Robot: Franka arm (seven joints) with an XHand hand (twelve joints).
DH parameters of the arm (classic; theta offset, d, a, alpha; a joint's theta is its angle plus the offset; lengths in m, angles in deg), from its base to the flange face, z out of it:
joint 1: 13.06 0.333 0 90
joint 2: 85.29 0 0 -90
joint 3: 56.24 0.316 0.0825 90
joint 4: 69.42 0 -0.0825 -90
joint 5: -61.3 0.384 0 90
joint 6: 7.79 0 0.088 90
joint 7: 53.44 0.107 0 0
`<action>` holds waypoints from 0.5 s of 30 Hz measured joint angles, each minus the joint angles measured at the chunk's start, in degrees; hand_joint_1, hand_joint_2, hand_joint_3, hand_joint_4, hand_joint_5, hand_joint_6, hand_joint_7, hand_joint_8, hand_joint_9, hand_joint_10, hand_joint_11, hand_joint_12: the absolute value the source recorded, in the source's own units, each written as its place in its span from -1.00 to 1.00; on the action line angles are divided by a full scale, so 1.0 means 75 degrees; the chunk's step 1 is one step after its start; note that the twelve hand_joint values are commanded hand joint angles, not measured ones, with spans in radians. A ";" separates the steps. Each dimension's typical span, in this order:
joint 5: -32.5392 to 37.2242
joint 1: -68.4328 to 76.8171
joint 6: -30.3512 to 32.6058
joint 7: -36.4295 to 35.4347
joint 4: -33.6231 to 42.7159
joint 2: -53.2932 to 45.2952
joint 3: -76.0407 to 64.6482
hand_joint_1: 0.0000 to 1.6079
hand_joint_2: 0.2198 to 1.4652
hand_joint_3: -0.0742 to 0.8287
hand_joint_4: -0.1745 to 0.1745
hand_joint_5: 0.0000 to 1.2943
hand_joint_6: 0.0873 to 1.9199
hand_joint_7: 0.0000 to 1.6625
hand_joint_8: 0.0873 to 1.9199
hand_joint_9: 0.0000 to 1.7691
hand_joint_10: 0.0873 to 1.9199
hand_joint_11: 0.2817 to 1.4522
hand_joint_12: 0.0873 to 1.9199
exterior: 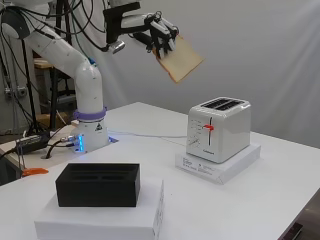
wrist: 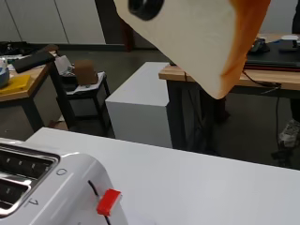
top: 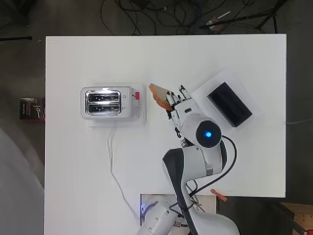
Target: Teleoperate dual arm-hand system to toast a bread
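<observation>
A slice of bread with a brown crust hangs high in the air, pinched by my hand, tilted with a corner pointing down. From overhead the bread sits just right of the toaster, with the hand behind it. The white toaster has two empty slots and a red lever on the side facing the hand. In the side view the toaster stands on a white box, lower and to the right of the bread. The wrist view shows the bread close up above the toaster's lever.
A black slotted holder rests on a white box at the near left of the side view; overhead it is the black holder right of the hand. The toaster's cord runs back toward the arm's base.
</observation>
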 joint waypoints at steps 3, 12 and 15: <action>0.0261 0.0029 0.0305 -0.0002 -0.0395 -0.0087 0.0545 0.53 0.53 -0.83 -1.00 0.09 0.25 0.27 0.02 0.65 -1.00 -0.28 -0.56; 0.1256 0.0310 0.0053 -0.0754 0.0210 -0.2474 0.0640 0.54 0.52 -0.83 -1.00 0.10 0.21 0.29 0.00 0.67 -1.00 -0.26 -0.54; 0.2331 -0.0116 -0.0352 -0.1426 0.1032 -0.4134 0.0838 0.54 0.51 -0.84 -1.00 0.12 0.21 0.30 -0.04 0.67 -1.00 -0.28 -0.54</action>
